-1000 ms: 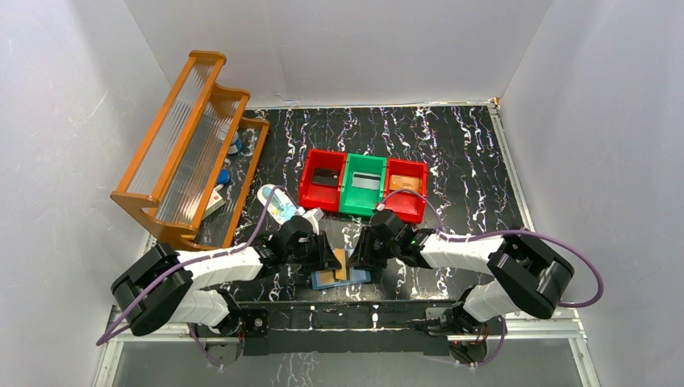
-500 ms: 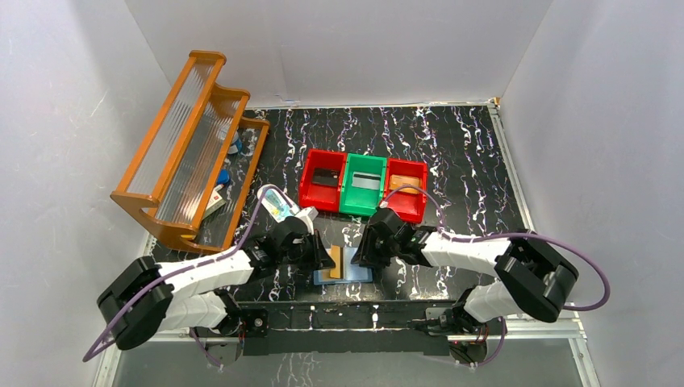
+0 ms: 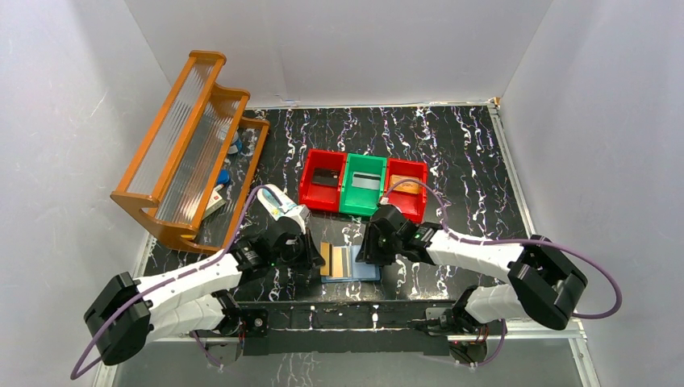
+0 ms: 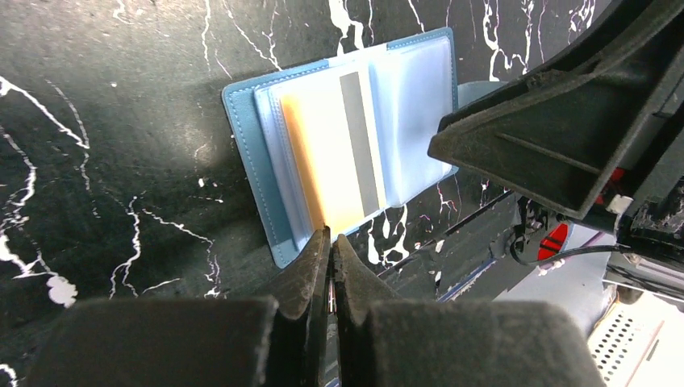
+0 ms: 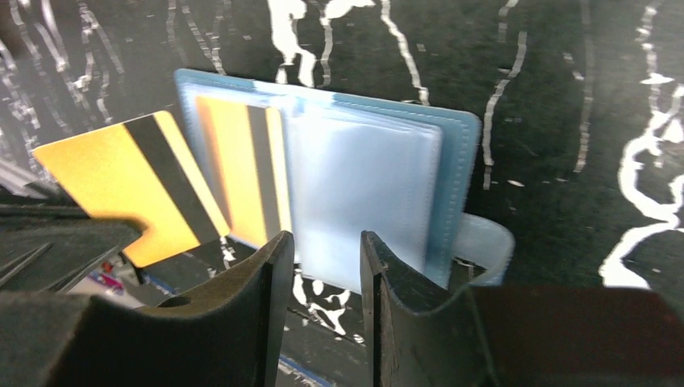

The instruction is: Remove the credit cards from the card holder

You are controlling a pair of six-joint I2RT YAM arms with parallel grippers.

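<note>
Card holder (image 3: 352,264) is laid open on the table (image 3: 452,161). One tan-orange card (image 5: 97,177) is clamped in the left gripper (image 4: 327,235), seemingly out; a second orange card (image 5: 230,177) is seen pocketed. Jaws of the right gripper (image 5: 324,242) are parted.

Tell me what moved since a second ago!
The left claw, shut on the tan-orange card, carried it leftward from the middle of the blue card holder to its left edge; the holder shifted slightly right. The right claw stayed at the holder, and the red and green bins and orange rack did not move.
</note>
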